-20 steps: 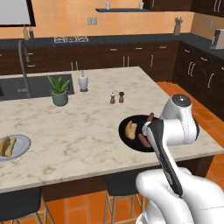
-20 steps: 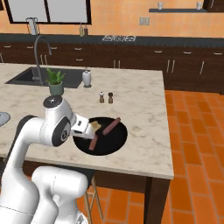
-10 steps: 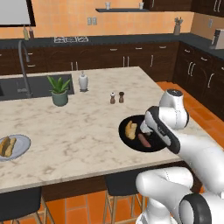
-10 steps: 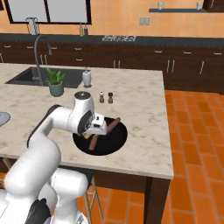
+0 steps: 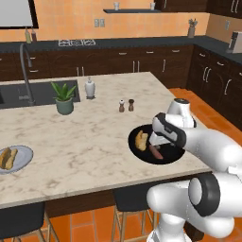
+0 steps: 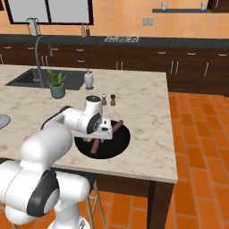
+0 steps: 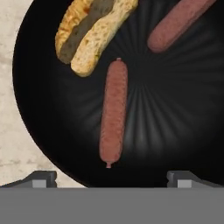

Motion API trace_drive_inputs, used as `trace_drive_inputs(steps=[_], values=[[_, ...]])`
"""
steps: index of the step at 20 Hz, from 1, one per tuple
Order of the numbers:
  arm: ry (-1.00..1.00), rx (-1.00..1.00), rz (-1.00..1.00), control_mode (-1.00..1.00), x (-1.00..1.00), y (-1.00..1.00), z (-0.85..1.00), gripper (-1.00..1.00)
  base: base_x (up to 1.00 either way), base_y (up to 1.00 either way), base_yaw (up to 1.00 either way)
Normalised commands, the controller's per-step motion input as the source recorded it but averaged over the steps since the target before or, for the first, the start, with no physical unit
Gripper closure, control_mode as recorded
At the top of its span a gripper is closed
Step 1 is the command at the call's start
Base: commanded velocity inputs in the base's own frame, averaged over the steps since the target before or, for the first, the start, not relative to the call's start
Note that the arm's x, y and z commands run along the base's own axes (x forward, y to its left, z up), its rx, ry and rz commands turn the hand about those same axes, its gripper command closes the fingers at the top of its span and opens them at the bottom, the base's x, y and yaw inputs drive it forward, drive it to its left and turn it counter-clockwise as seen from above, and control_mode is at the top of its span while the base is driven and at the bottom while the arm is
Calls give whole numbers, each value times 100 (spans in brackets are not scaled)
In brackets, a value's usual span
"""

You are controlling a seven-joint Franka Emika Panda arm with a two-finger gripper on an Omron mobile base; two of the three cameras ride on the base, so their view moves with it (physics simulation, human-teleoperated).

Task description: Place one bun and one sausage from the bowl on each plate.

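The black bowl (image 7: 183, 109) holds one bun (image 7: 94, 30) and two sausages. One sausage (image 7: 113, 111) lies lengthwise in the middle, just ahead of my gripper (image 7: 112, 177). The other sausage (image 7: 177, 22) lies at the bowl's far side. My gripper hangs low over the bowl, open, fingertips (image 7: 41, 178) wide apart with nothing between them. In the left base view the gripper (image 5: 156, 141) is over the bowl (image 5: 142, 153), beside the bun (image 5: 141, 140). A pale grey-blue plate (image 5: 22, 152) at the counter's far left carries a bun (image 5: 7, 158). From the right base view the gripper (image 6: 99, 137) is above the bowl (image 6: 117, 142).
Salt and pepper shakers (image 5: 125, 105) stand just behind the bowl. A potted plant (image 5: 64, 98) and a white bottle (image 5: 89, 88) sit by the sink (image 5: 28, 94). The bowl lies close to the counter's front edge (image 5: 94, 189). A plate's rim (image 6: 2, 120) shows at the left.
The arm has folded round to the right and the hand has come down closer over the bowl. Bun and sausages lie where they were.
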Motion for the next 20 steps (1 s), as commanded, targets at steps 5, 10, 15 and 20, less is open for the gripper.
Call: trace_drive_inputs(steps=[5,10,15,20], values=[[2,0,0,-100,5,15,-39,-100,0,0,0],[0,0,0,-100,22,5,-17,-100,0,0,0],[0,0,2,-100,23,0,-21,-100,0,0,0],[0,-3,2,-100,5,0,-34,-100,0,0,0]])
